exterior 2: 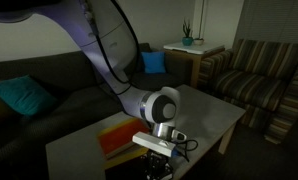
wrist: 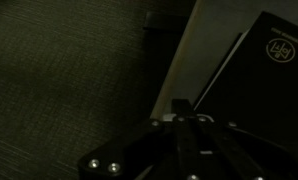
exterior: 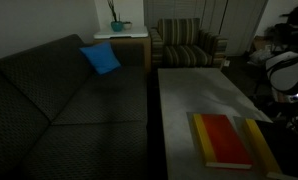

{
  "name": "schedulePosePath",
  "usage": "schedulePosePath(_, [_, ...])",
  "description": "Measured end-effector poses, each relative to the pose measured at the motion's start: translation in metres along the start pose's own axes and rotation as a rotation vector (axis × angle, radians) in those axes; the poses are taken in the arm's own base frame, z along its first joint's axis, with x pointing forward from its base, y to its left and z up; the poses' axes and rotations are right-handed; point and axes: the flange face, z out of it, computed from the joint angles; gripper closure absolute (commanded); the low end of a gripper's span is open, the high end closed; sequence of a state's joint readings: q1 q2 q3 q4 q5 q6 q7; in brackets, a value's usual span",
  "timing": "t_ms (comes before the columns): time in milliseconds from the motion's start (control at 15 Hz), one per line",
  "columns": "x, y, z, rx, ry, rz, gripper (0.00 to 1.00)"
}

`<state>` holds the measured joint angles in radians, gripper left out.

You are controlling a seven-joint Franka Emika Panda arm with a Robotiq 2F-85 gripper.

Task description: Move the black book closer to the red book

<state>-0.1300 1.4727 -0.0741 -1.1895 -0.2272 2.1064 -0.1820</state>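
The black book (exterior: 261,148) lies flat on the gray coffee table (exterior: 204,95), near the red book (exterior: 221,140) with a small gap between them. In the wrist view, the black book (wrist: 272,65) has a little mark on its cover. It looks stiff and flat, maybe a bit heavy, and its smooth cover could slip. I think a good place to hold or push it is the long side edge. The claw (exterior 2: 157,160) hangs low over the table end, and it is closed. The table top looks smooth, so the book should slide. The room is dim, with a dark sofa (exterior: 59,100), a blue pillow (exterior: 101,58) and a striped chair (exterior: 187,42).
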Motion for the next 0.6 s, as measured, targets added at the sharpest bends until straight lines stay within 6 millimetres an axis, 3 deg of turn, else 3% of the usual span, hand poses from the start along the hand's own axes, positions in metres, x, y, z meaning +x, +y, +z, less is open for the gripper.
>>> schedulePosePath(600, [0.002,-0.022,-0.001,0.038,-0.020,-0.191,1.00])
